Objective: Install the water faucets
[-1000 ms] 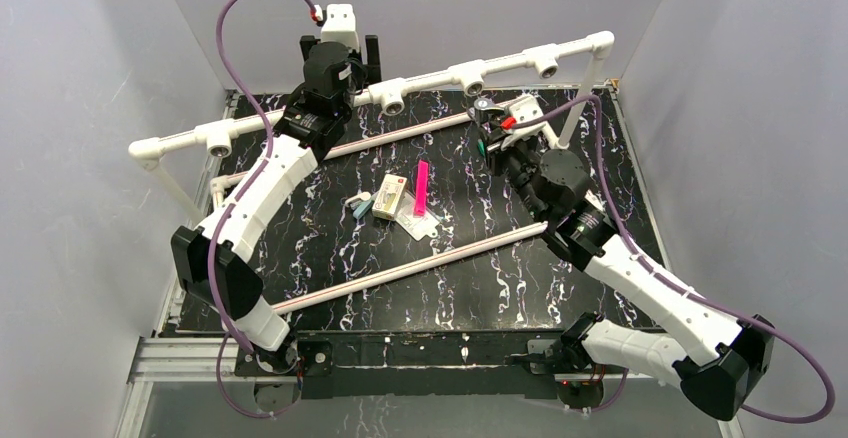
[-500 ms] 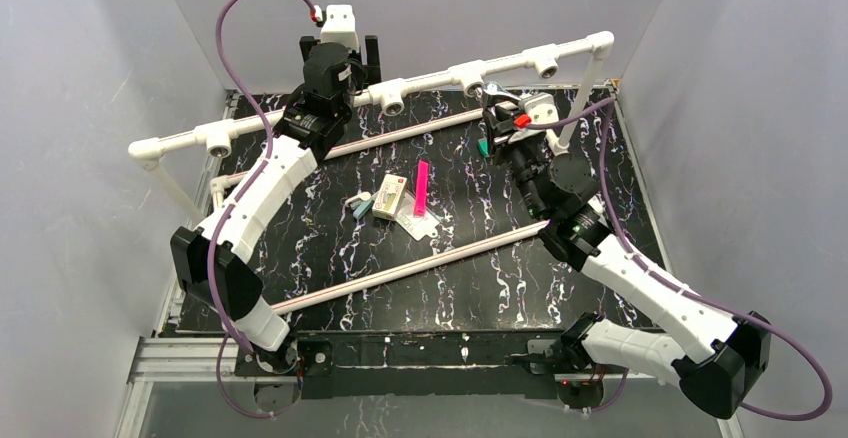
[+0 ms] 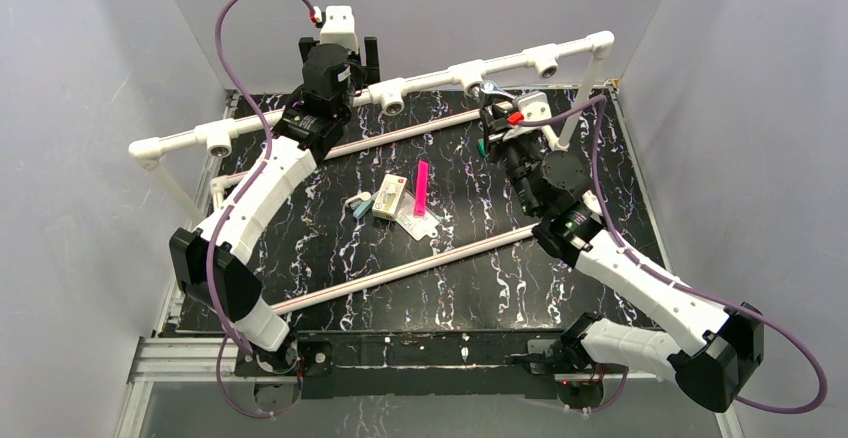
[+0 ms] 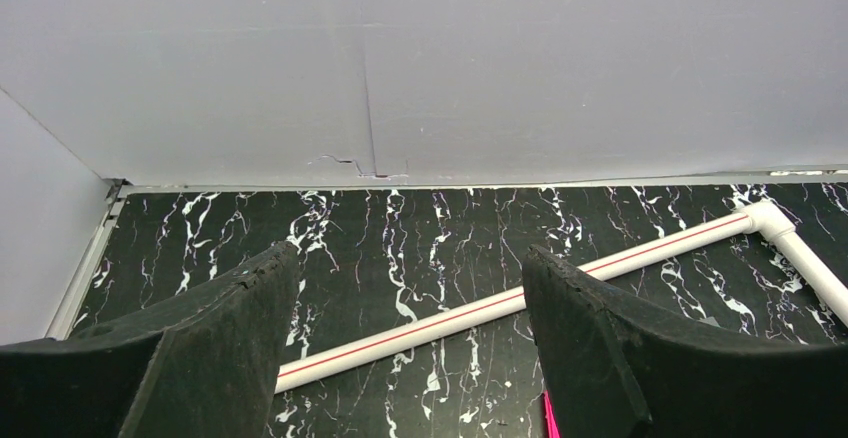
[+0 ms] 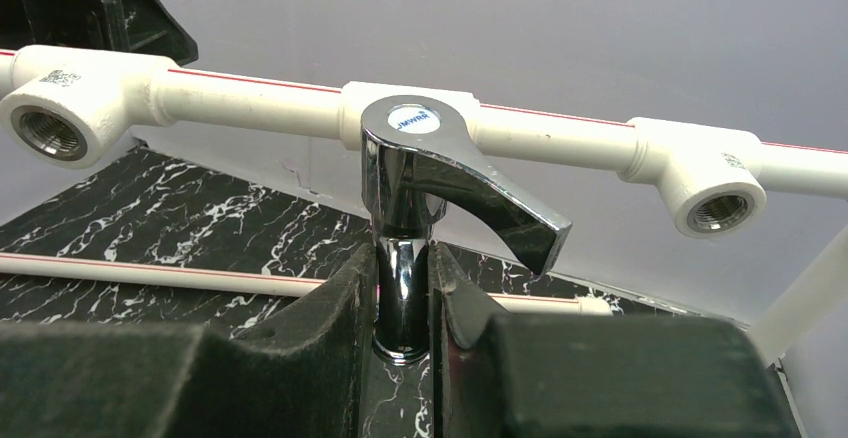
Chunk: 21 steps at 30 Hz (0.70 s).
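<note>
Though behind faucet (image 5: 420, 173), tee sockets (image 5: 715, 193) (white).

The table top (image 3: 330, 258) is black with irregular white marble veining, and the walls (image 3: 90, 108) are plain pale grey. The pipe rail (image 5: 250, 98) is white with a thin red lengthwise stripe, and its tee sockets (image 5: 50, 130) have dull metallic threaded inserts. The water faucet (image 5: 400, 188) is mirror chrome with a white cap lettered in blue. The left arm (image 3: 265, 183) has white links and black joints, and the strip (image 3: 421, 188) on the table is bright pink.
</note>
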{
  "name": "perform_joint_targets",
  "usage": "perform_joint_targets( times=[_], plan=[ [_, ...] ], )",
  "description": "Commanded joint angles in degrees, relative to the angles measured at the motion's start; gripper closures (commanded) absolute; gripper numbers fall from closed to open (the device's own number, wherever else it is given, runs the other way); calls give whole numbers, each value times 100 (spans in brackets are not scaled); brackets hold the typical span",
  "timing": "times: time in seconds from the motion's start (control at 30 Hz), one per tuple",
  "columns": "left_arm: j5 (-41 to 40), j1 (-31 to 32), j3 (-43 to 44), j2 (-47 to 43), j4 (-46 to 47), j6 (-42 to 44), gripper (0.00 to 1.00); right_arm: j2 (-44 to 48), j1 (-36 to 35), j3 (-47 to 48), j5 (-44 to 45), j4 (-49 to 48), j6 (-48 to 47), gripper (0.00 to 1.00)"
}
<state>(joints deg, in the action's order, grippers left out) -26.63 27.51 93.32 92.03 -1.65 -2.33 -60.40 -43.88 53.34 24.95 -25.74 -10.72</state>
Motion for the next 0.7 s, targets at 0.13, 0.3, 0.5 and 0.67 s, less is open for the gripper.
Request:
perform_joint_targets(
  times=[0.13,0.3,0.5,0.67],
  plan=[
    [20,52,-250,-17,-582,13,21,-129,20,39,93,-612,-93,99],
    [31,53,-253,-20,-582,22,21,-208,17,30,91,-708,-158,99],
    [15,53,-279,-24,-582,48,21,-240,20,10,60,-806,-279,99],
    [-4,53,-281,-36,-583,65,21,-240,20,-7,120,-817,-475,99]
  ],
)
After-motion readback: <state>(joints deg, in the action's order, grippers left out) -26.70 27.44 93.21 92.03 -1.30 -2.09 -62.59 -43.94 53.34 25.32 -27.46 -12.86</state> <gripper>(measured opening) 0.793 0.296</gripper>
